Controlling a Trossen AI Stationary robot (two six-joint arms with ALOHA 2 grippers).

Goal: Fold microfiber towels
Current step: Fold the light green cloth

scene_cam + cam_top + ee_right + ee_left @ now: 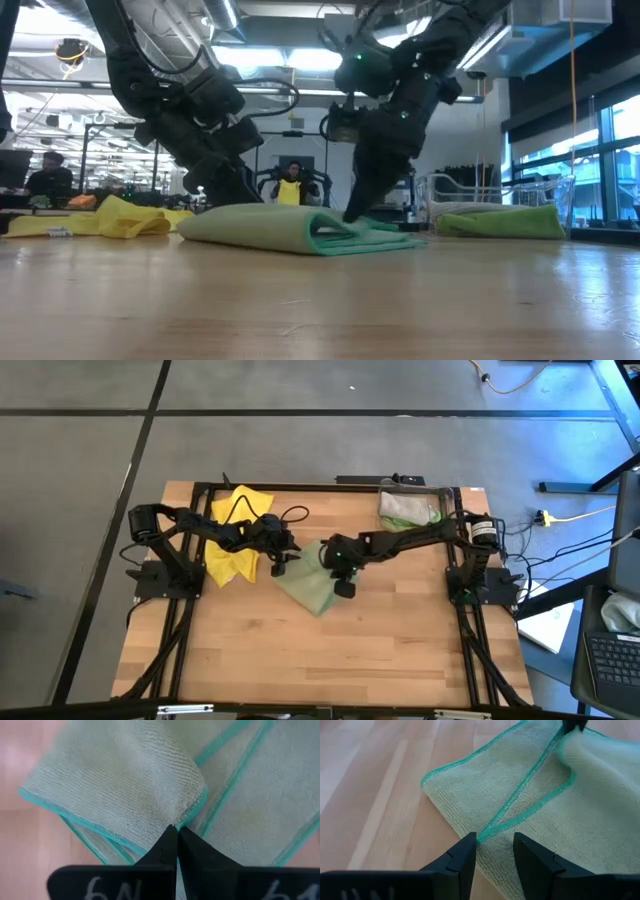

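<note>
The bench (380, 650) spreads pale and wooden under both my arms. In the low view the room beyond it shows seated people far off behind my tools.

The olive towel (312, 586) lies partly folded near the bench's middle, right under my two tools. In the low view it sits as a low, flat bundle, its teal-stitched edge facing the camera.

The yellow towel (236, 538) lies crumpled just behind my left arm, on the side away from my right tool, close beside the olive one.

The bin (412, 506) stands beside my right arm's base, far back from my right tool, with green and pale cloth heaped inside it.

My right tool (175, 836) points down onto the olive towel with its fingers pressed together, the tips pinching a corner of the upper folded layer. The turned-over flap spreads away from the tips, and the lower layer shows beside them.

My left tool (495, 851) sits low at the olive towel's edge, its fingers apart. A teal hem runs into the gap between the fingertips, but I cannot tell whether they touch the cloth. My right tool's dark tip shows at the towel's far side from here.
</note>
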